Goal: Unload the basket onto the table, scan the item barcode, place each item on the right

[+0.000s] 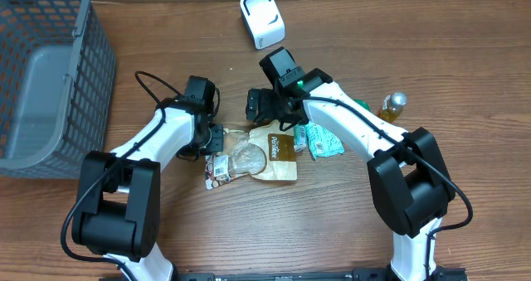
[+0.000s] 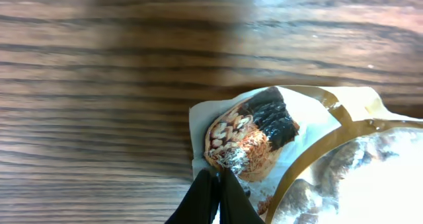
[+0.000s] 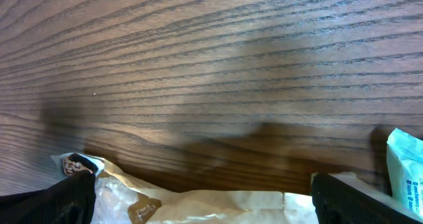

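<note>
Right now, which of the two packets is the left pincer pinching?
The brown snack pouch with a clear window: the left pincer is shut on its corner. The teal plastic packet lies apart from it.

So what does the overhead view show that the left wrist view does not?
Only overhead: the basket, the white scanner, the bottle, a teal packet, the right arm. Only left wrist: the left jaws pinching the pouch edge, and the detail of its nut picture. Both: the pouch and the wooden table.
</note>
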Robot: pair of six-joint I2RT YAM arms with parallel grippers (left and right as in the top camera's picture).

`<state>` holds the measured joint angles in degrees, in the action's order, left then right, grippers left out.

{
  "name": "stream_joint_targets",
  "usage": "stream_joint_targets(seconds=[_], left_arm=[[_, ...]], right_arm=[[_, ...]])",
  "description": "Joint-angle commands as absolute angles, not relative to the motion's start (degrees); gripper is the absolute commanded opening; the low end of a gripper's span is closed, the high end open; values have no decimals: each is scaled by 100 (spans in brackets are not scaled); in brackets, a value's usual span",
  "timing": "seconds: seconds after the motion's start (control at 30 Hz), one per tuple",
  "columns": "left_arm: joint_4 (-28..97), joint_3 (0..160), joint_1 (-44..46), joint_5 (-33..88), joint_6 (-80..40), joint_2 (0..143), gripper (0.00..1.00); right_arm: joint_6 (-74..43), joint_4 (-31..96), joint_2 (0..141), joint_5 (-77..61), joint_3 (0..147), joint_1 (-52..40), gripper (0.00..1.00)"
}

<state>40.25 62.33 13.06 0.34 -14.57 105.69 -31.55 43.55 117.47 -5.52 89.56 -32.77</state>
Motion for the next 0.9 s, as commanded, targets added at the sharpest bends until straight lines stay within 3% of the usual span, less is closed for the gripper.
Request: stream_joint_targets(seconds=[0.0, 0.33, 0.5, 0.87], left_arm=[[4132, 6093, 1358, 301, -1321, 10667, 4], [4703, 6901, 1343, 239, -1334, 10261, 4], [5159, 7264, 1341, -303, -2060, 10042, 5], [5918, 7279, 1343, -322, -2095, 10001, 4]], right_arm=[[-3170, 4338, 11531, -502, 8925, -3297, 100], [-3168, 4338, 11531, -502, 8925, -3297, 100], [-3170, 4340, 11531, -502, 8925, -3297, 100], [-3170, 4335, 11531, -502, 8925, -3297, 100]])
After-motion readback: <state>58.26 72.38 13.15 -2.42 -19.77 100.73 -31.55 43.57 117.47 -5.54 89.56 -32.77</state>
